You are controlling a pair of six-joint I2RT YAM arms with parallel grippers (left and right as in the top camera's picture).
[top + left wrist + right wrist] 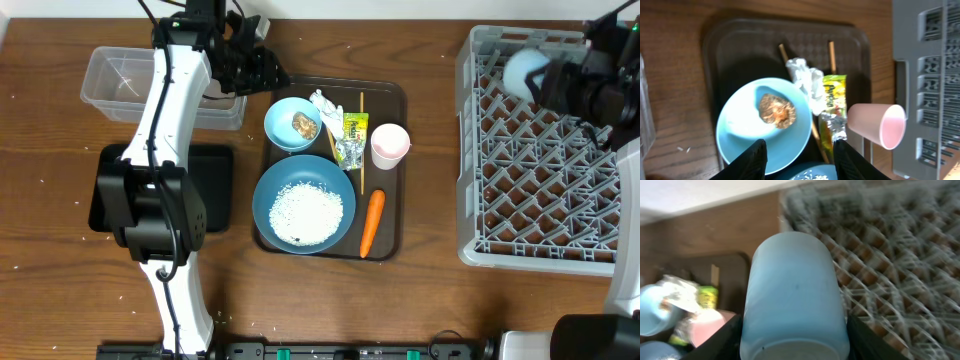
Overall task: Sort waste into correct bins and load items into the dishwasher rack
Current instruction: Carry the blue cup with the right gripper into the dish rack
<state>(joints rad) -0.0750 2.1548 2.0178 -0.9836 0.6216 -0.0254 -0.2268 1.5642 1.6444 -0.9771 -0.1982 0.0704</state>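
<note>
The serving tray (393,190) lies between tub (112,82) at left and rack (530,180) at right.

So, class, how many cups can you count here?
2. A pink cup on the tray; a blue cup in the right hand over the rack. None seems hidden.

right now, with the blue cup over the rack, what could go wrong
1. The light blue cup in the right gripper hangs by the dishwasher rack's corner wall; let go there, it might catch the rim and tip.
2. The open left gripper hovers over the small light blue bowl, brown food lump inside; tilting could spill it.
</note>
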